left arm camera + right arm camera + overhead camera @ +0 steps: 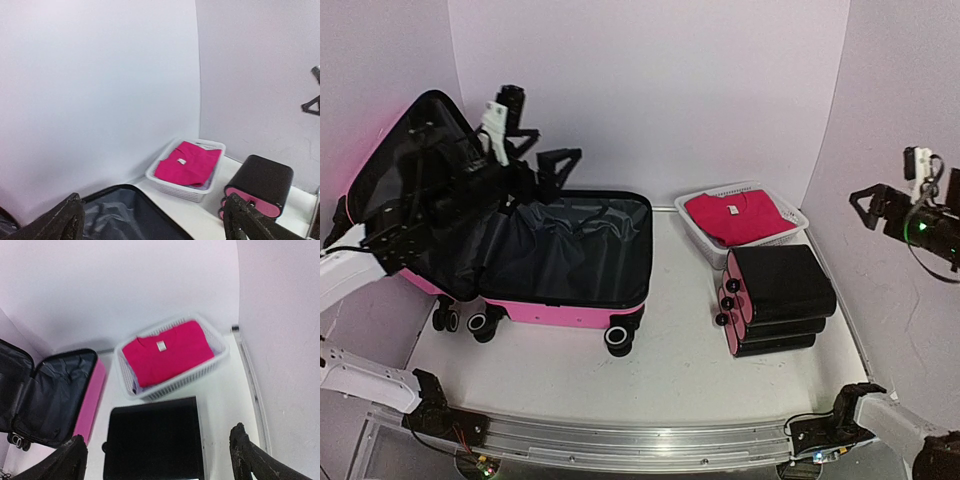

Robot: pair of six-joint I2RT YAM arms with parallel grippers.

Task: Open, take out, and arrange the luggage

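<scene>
While the luggage (565,262) lies open at table left, lid raised, left gripper (153,200) hangs spread and empty above its black lining. Right gripper (156,439) is also spread and empty. Basket (712,246) with pink cloth (735,215) and stacked black cases (782,290) crowd the right side.

The table holds one suitcase (570,255), one basket (720,190), one folded pink garment (735,215) and three stacked black cases (780,282).
</scene>
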